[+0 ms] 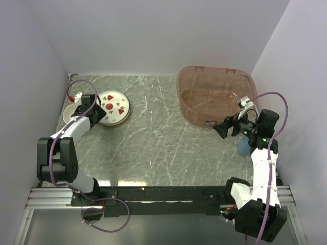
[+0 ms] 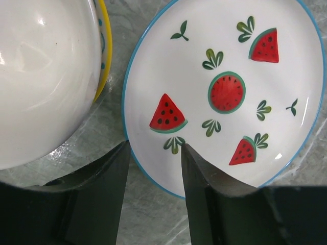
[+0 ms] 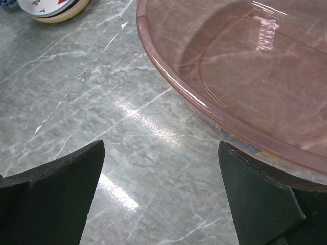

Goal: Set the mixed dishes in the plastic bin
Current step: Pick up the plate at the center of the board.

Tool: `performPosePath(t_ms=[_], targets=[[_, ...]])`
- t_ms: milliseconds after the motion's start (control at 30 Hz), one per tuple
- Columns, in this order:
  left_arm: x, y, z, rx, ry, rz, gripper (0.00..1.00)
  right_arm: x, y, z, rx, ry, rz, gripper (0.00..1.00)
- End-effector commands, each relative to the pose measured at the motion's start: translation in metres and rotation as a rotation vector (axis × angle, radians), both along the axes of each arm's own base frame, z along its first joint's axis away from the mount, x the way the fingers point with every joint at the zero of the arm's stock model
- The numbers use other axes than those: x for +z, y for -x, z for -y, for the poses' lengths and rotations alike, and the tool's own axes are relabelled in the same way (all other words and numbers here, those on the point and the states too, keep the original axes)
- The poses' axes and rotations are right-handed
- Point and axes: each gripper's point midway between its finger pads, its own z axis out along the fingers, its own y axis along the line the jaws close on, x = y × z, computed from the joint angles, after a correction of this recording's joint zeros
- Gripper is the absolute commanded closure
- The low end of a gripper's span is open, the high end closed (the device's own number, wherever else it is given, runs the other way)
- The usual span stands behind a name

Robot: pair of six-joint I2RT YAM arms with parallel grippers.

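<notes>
Watermelon plate: stiff, slick, breakable (probably ceramic). Pinch its overhead nine-o'clock rim, where your left gripper straddles it half-open, contact unclear; right gripper gapes empty.

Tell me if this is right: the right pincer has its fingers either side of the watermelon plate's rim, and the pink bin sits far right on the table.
No: the left pincer has its fingers either side of the watermelon plate's rim, as the left wrist view shows. The pink bin does sit far right on the table.
</notes>
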Motion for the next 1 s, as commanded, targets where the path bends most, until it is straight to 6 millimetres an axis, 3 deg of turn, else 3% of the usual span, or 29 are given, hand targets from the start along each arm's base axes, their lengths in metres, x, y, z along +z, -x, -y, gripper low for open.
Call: performPosePath(t_ms=[0,467,967], targets=[[0.005,-0.002,-0.008,0.043,-0.034,0.017,0.5,0.02,-0.005,0.001,0.008,0.034,0.062,0.0],[-0.01,-0.004,-0.009,0.065,-0.028,-0.02,0.52,0.021,-0.006,0.003,-0.005,0.043,0.063,0.0],[-0.012,-0.016,-0.012,0.064,-0.045,-0.022,0.6,0.021,-0.006,0.004,-0.007,0.045,0.064,0.0]])
